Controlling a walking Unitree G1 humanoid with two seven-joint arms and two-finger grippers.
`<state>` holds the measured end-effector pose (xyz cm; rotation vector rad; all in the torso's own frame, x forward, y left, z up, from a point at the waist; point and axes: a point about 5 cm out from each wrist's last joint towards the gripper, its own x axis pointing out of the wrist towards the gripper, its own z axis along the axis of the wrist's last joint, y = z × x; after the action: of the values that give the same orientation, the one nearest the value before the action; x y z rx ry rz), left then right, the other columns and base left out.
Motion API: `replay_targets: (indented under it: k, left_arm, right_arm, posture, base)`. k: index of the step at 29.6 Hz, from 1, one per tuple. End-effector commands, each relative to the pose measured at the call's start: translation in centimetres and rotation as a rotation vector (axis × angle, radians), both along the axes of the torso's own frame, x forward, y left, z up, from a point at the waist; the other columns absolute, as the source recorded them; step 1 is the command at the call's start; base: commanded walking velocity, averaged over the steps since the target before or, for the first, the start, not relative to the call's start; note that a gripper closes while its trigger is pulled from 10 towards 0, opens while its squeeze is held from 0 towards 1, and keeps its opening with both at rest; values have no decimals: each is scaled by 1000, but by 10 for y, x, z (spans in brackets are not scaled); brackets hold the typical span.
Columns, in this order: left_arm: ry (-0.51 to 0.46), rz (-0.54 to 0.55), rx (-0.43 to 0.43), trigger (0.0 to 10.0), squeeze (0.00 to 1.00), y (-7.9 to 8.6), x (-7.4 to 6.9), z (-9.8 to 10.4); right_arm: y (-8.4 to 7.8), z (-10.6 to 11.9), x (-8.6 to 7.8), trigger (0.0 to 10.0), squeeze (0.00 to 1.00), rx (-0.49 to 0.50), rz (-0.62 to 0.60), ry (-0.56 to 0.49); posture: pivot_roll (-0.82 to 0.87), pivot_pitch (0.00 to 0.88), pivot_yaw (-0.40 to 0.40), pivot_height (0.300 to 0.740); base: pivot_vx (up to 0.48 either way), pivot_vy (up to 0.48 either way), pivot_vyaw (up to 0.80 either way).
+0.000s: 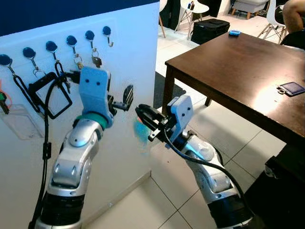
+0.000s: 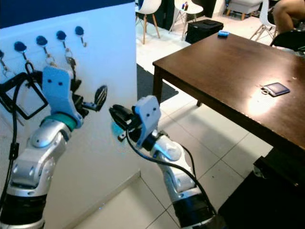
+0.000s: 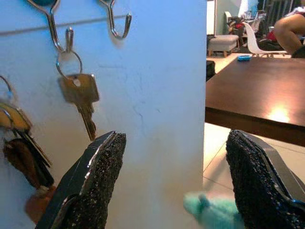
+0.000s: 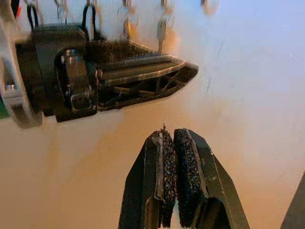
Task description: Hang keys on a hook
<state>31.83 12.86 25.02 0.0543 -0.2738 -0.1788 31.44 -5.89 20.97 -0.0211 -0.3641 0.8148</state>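
A white wall [image 1: 128, 52] stands on the left with a row of blue hooks [image 1: 69, 40] near its top. Keys [image 3: 78, 93] hang from one hook by a ring, and the next hook to the right [image 3: 116, 21] is bare. More keys [image 3: 19, 138] and a black strap [image 1: 45, 93] hang from hooks further left.

The left gripper [image 1: 121, 100] is held up close to the wall, just below the hooks. Its two black fingers [image 3: 95, 181] are spread wide apart with nothing between them.

The right gripper [image 1: 145, 114] is a little lower and to the right, near the left one but not touching it. Its fingers [image 4: 174, 176] are pressed together; they hold a small fluffy blue thing.

A dark brown table [image 1: 238, 67] stands far right on the tiled floor [image 1: 167, 200]. A small dark thing [image 1: 291, 88] lies on it.
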Motion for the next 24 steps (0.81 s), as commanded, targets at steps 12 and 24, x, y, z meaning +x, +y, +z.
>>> replay_targets:
  k: [12,24]
  left_arm:
    - [141,113,103,10000,0,52,-36,-52]
    - [103,191,91,10000,0,69,-63,-40]
  right_arm:
    - [-19,37,1,10000,0,61,-106,-144]
    - [-36,87,28,10000,0,168,-229,-237]
  posture:
    - [-44,17,101,740]
    - [-23,21,91,740]
  base:
    - [0,0,0]
    - [0,0,0]
